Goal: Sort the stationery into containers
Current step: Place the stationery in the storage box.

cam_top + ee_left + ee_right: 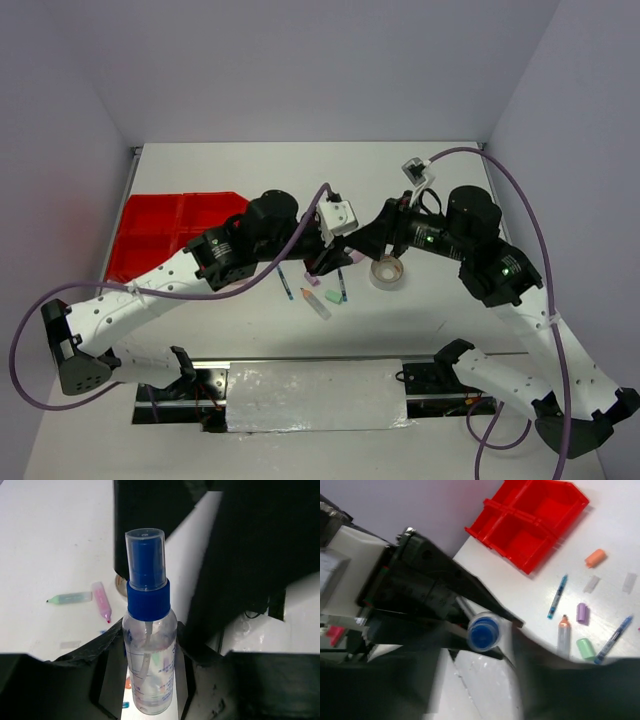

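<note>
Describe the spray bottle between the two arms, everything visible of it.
The spray bottle is of clear plastic, with a blue screw collar and a blue spray head under a clear cap. A thin dip tube runs down inside, and faint printing marks the wall; whether it holds liquid I cannot tell. It is held crosswise to the left gripper's fingers, which sit against both sides of its lower body. In the right wrist view it shows end-on: a blue disc in a clear ring.

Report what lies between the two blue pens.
Right wrist view: a small purple piece, between one blue pen and the other blue pen.
</note>
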Controlling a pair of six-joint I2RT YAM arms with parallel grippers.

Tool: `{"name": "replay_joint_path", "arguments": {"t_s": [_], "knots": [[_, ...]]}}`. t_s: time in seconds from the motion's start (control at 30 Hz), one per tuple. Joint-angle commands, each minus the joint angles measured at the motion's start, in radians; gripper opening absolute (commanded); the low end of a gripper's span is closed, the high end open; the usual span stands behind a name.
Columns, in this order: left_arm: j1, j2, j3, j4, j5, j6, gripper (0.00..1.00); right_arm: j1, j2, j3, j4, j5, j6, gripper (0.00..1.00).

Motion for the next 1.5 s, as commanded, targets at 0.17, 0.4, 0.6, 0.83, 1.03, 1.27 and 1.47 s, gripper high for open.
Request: {"name": "replay_joint_path", "arguments": {"t_s": [0.17, 0.4, 0.6, 0.83, 1.03, 1.27, 1.47], "knots": [[0.016, 0.013, -0.015, 0.069, -0.275, -0.008, 0.00, -0.060, -0.082, 0.003, -0.059, 0.248, 0.006, 1.00], [0.361, 0.064, 0.079, -0.035, -0.709, -0.264, 0.00, -0.227, -0.212, -0.046, -0.092, 0.486, 0.007, 1.00], [0.910, 0.195, 0.190, -0.252, -0.558, -0.650, 0.00, -0.240, -0.208, -0.130, -0.055, 0.278, -0.011, 1.00], [1.229, 0.341, 0.200, -0.178, -0.429, -0.967, 0.00, -0.238, -0.294, -0.242, 0.002, 0.170, 0.021, 1.00], [1.278, 0.494, 0.292, -0.232, -0.461, -1.062, 0.00, -0.241, -0.326, -0.258, 0.005, 0.136, 0.013, 1.00], [1.303, 0.539, 0.249, -0.214, -0.472, -1.145, 0.00, -0.238, -0.363, -0.259, 0.002, 0.098, 0.009, 1.00], [1.304, 0.514, 0.158, -0.175, -0.500, -1.184, 0.02, -0.238, -0.391, -0.256, -0.012, 0.087, 0.006, 1.00]]}}
